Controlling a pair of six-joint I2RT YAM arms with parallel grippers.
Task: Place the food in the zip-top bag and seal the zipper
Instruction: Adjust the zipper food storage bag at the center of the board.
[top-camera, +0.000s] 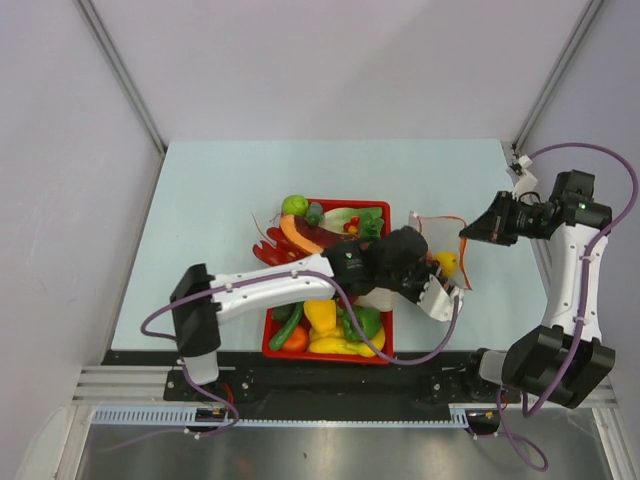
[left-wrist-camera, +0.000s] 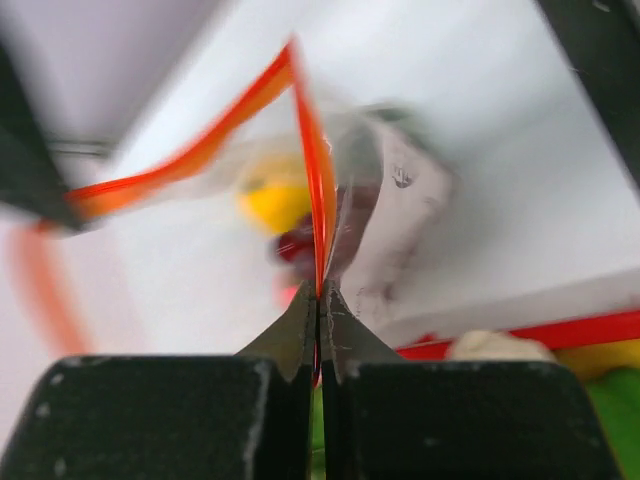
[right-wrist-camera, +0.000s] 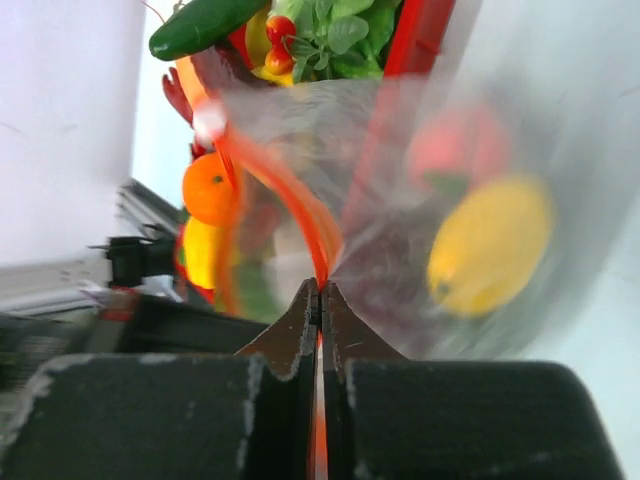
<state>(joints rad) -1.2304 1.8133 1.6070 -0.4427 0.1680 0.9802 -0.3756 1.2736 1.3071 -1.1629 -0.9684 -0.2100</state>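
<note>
Bag: clear, crinkly zip-top bag (top-camera: 435, 235), held just right of the red tray (top-camera: 325, 355).
Inside: yellow lemon (right-wrist-camera: 490, 245), plus a blurred red piece.
Zipper: orange-red zipper (left-wrist-camera: 310, 170), bowed apart.
Left gripper (left-wrist-camera: 318, 295): jaws pinching the zipper.
Right gripper (right-wrist-camera: 320, 285): jaws pinching the zipper.

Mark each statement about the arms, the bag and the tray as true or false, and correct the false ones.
1. Both arms' jaws are shut on the zipper. True.
2. The red tray is empty. False: it holds toy vegetables, among them a yellow pepper.
3. A yellow lemon is inside the zip-top bag. True.
4. In the top view, the zip-top bag is to the left of the red tray. False: it is to the tray's right.
5. The left arm reaches across the red tray. True.
</note>
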